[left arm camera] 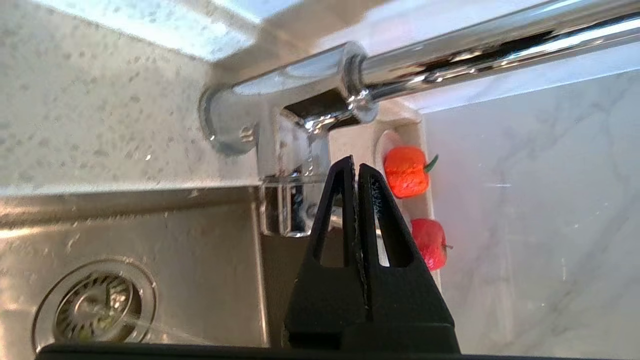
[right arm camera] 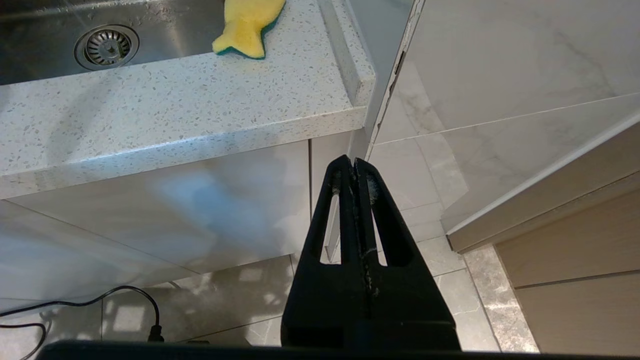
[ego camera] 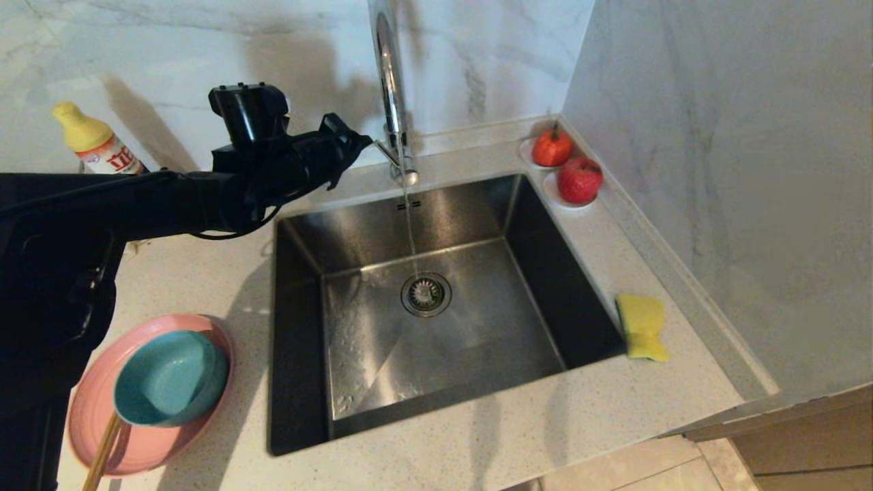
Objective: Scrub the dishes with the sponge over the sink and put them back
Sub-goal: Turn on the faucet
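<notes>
The pink plate (ego camera: 89, 423) lies on the counter at the front left with the teal bowl (ego camera: 170, 378) standing in it. On the counter right of the sink (ego camera: 477, 341) lies the yellow sponge (ego camera: 642, 326) (right arm camera: 247, 22). A thin stream of water runs from the chrome tap (ego camera: 390, 82) (left arm camera: 450, 65) down to the drain strainer (ego camera: 425, 294). My left gripper (ego camera: 365, 144) (left arm camera: 356, 165) is shut and empty, its tips right at the tap's side lever near the base. My right gripper (right arm camera: 353, 161) is shut and empty, parked low in front of the counter's edge, above the floor.
Wooden chopsticks (ego camera: 102, 453) lean on the plate. A yellow-capped bottle (ego camera: 95, 143) stands at the back left. Two red toy fruits (ego camera: 552, 146) (ego camera: 580, 180) sit on small dishes in the back right corner. A marble wall bounds the counter on the right. A cable (right arm camera: 125, 295) lies on the floor.
</notes>
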{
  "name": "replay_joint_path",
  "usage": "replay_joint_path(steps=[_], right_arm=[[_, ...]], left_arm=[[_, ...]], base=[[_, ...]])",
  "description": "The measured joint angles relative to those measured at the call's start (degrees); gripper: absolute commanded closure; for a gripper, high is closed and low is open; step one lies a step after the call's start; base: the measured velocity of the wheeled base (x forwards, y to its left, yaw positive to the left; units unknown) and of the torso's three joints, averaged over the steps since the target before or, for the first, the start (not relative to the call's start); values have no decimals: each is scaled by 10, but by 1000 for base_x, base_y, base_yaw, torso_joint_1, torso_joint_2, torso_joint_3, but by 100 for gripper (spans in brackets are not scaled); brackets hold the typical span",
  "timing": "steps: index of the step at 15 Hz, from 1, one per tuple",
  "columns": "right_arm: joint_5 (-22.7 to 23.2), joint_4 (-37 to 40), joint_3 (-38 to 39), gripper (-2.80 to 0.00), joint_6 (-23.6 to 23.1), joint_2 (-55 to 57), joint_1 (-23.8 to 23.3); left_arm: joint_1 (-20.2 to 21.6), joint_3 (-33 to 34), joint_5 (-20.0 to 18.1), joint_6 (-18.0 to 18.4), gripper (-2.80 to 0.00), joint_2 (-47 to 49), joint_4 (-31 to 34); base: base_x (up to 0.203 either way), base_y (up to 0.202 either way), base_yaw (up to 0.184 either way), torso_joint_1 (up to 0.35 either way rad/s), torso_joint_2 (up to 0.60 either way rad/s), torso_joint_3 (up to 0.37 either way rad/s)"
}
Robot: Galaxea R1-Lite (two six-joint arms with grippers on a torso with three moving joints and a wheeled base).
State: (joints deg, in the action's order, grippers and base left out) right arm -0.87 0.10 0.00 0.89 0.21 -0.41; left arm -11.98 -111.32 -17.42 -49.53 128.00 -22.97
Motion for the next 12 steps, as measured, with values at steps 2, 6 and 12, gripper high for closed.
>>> replay_joint_path(steps=[2, 6, 12], right_arm=[[0, 0, 0, 0, 0, 0, 0], [0, 0, 0, 0, 0, 0, 0], [0, 0, 0, 0, 0, 0, 0]], left_arm=[[-1, 0, 0, 0, 0, 2, -10], [-1, 1, 0, -2, 0, 11, -33], [-1, 1, -7, -27, 0, 21, -69]], base=[[0, 0, 0, 0, 0, 0], [0, 0, 0, 0, 0, 0], [0, 0, 0, 0, 0, 0]])
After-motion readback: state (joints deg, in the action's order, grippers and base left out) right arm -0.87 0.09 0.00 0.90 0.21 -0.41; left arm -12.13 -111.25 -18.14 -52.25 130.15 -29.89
